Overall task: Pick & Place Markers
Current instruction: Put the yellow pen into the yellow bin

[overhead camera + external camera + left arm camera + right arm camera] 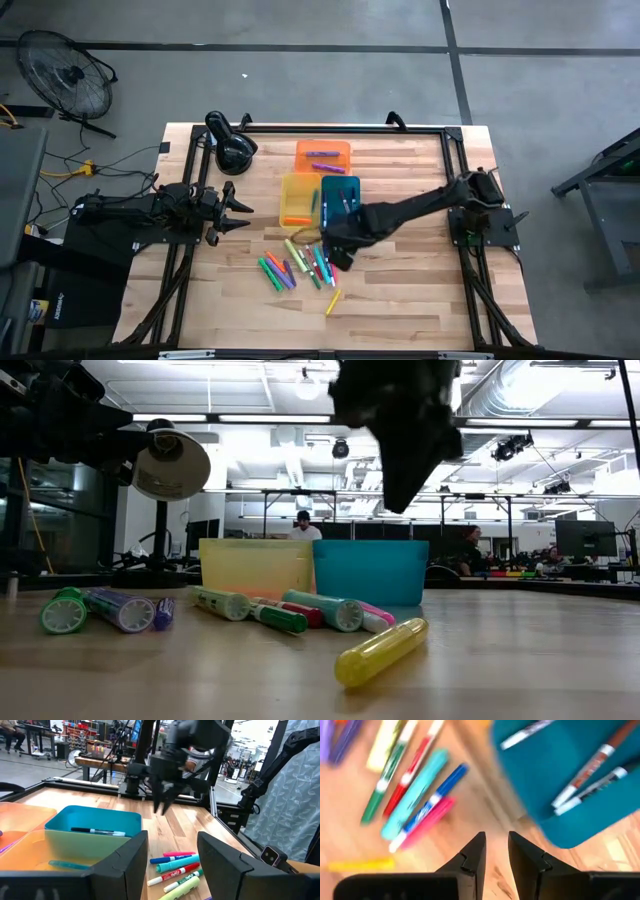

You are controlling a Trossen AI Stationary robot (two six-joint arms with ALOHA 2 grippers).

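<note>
No legible text or labels.

The right arm (420, 207) is stretched from its base at the table's right edge toward the middle, wrist bent downward. The right gripper (494, 851) is held above the tabletop, pointed down, with its fingers (473, 854) parted by a narrow gap and nothing seen between them. The left arm (140, 210) is kept low at the table's left edge, reaching only a little way inward. The left gripper (243, 215) is pointed toward the middle, its fingers (125, 862) spread wide apart and empty.
</note>
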